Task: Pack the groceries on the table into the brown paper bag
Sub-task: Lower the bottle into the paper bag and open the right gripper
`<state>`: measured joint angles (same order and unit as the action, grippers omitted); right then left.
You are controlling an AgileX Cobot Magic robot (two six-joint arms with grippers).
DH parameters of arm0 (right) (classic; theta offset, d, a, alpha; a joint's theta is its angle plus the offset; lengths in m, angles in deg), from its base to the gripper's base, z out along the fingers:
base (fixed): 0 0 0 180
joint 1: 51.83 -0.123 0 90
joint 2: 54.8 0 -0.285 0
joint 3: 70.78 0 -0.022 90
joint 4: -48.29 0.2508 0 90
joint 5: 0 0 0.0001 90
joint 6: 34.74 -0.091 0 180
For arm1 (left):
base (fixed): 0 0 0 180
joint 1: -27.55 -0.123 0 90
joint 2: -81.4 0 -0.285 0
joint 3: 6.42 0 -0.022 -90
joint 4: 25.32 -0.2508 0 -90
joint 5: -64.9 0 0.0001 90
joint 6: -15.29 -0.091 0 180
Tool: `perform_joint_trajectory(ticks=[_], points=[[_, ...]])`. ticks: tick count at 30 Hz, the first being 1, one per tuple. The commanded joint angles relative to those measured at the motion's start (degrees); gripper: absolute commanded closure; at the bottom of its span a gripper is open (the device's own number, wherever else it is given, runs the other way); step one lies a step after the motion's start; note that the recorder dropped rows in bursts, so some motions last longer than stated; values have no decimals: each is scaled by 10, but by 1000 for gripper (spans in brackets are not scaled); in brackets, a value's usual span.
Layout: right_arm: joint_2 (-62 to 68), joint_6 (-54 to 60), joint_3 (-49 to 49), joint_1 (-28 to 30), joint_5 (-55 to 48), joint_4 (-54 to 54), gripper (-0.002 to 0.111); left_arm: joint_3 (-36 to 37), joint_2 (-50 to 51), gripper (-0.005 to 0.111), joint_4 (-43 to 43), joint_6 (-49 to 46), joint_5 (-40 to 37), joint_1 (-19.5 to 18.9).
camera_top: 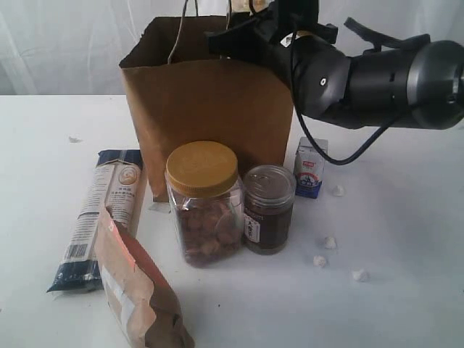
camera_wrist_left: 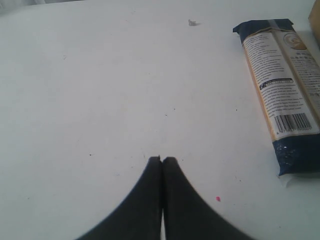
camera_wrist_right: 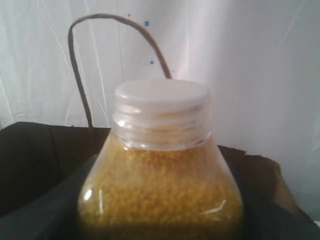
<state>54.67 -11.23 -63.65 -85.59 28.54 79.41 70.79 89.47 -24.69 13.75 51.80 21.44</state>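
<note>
We are pinching the yellow white-capped plastic bottle (camera_wrist_right: 160, 190) in our right end effector (camera_top: 246, 36) over the open top of the tall brown kraft paper bag (camera_top: 210, 109). Our left end effector (camera_wrist_left: 161, 161) is hanging pressed together, well apart from that bag.

bright, washed-out white; soft close-up blur

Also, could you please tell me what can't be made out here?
Exterior view: brown paper bag interior, hidden by its front wall.
Right wrist view: yellow white-capped bottle base, cut off below.
Exterior view: brown-orange pouch bottom, cut off.
Exterior view: small white-blue carton print, too small.
</note>
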Motion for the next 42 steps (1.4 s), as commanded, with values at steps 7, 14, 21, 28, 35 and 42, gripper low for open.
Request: perform_joint_trajectory(ticks=[7,14,21,28,35,42], points=[[-10,6,-4,2,30,-11,60,0,-3,107,3,0,-2,2],[-10,6,-4,2,30,-11,38,0,-3,107,3,0,-2,2],[-10,6,-4,2,-8,-11,37,0,-3,107,3,0,-2,2],[-10,6,-4,2,-25,-11,37,0,-3,107,3,0,-2,2],[-33,-4,-4,2,-25,-12,37,0,-3,107,3,0,-2,2],[-96,-6,-4,2,-65,-13,37,0,-3,107,3,0,-2,2]])
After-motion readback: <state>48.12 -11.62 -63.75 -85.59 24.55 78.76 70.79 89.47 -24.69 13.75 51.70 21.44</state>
